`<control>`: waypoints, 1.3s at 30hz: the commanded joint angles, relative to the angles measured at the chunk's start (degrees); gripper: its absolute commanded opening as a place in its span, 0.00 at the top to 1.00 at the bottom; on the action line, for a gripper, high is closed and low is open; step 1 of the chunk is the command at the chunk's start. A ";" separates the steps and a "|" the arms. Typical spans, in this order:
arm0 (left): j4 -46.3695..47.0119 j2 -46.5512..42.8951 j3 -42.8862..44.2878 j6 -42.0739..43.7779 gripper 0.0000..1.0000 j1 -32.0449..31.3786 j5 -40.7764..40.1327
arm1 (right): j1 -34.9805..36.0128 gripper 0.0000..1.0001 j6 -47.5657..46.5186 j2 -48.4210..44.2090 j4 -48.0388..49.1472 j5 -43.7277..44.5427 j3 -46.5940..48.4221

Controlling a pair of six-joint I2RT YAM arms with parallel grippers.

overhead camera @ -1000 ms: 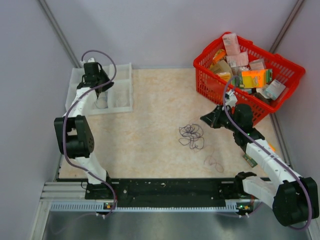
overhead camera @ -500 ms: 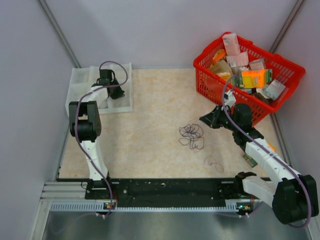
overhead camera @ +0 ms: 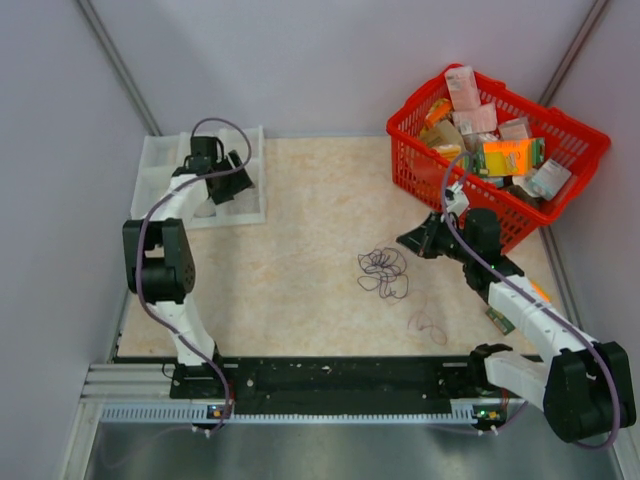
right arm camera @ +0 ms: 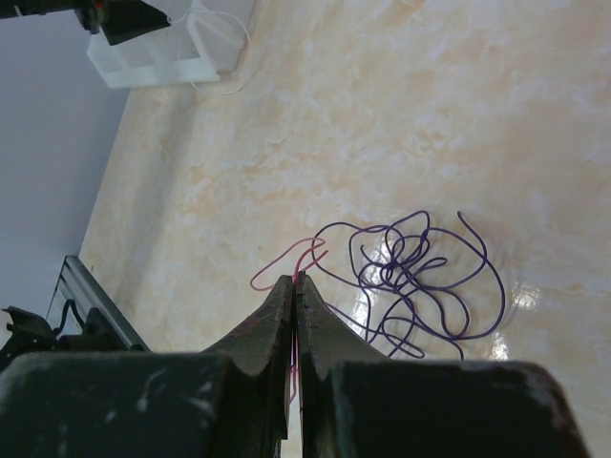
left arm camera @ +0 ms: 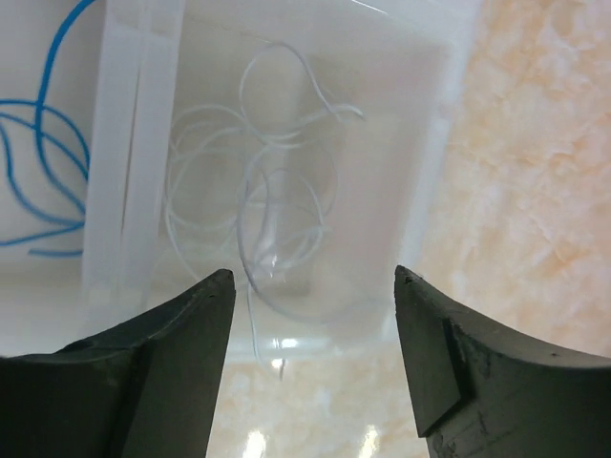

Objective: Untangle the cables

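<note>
From above: a beige marbled tabletop point(overhead camera: 300, 200) with grey walls point(overhead camera: 350, 60) round it. Thin purple cables point(overhead camera: 383, 272) lie tangled mid-table. A red plastic basket point(overhead camera: 412, 165) fills the far right corner, its packet print too small to read.

Left wrist: the left gripper point(left arm camera: 313, 277) is spread above a clear tray point(left arm camera: 434, 143) holding pale wire point(left arm camera: 258, 191).

Right wrist: the right gripper point(right arm camera: 294, 281) is pressed together, with pink wire point(right arm camera: 277, 270) at its tips; whether it is pinched, I cannot tell.

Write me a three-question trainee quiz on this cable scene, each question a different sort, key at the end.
1. Multiple choice: what colour is the cable in the tray compartment below the left gripper? A blue, B white, C purple.
2. True or false: the right gripper stands wide open, away from the pink cable.
3. Short answer: what does the purple tangle rest on?
Key: 1 B. 2 False: it is shut, the pink cable running into its tips. 3 The table, outside the tray.
</note>
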 commanded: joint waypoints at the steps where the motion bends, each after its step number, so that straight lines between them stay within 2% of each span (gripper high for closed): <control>1: 0.24 -12.49 -5.25 1.03 0.22 -0.49 -0.78 | 0.76 1.00 -0.51 -1.23 2.64 -0.08 0.01; 4: -0.37 -18.03 -10.44 2.26 0.17 -3.12 -4.11 | 0.85 1.00 -0.95 -1.49 2.37 0.88 -0.25; 6: -0.29 -21.20 -14.12 2.79 0.17 -5.84 -6.92 | 0.94 1.00 -1.03 -1.05 2.55 1.41 -0.52; 10: 0.51 -23.94 -18.27 6.21 0.32 -17.16 -21.56 | 1.03 1.00 -0.86 0.70 2.81 0.80 -0.17; 12: 0.51 -21.67 -17.49 10.16 0.34 -23.14 -30.97 | 1.38 1.00 -0.86 0.97 2.90 0.80 -0.08; 14: -1.67 -16.59 -13.99 10.44 0.32 -26.41 -35.40 | 1.73 1.00 -1.03 1.23 2.81 0.89 0.01; 17: -6.78 -8.23 -6.34 8.33 0.26 -27.82 -38.39 | 1.91 1.00 -1.21 1.50 2.64 1.06 0.18; 20: -9.93 -0.67 0.51 6.05 0.27 -27.74 -42.08 | 1.99 1.00 -1.47 1.23 2.11 1.24 0.36; 22: -11.96 4.17 5.96 4.82 0.28 -27.74 -42.88 | 1.99 1.00 -1.65 0.97 1.67 1.59 0.45; 30: -17.32 14.02 16.26 3.41 0.40 -27.04 -42.70 | 2.08 1.00 -1.82 1.06 1.58 1.68 0.62; 39: -12.95 15.08 12.93 3.58 0.53 -23.61 -32.08 | 2.17 1.00 -1.91 0.53 1.32 1.59 0.62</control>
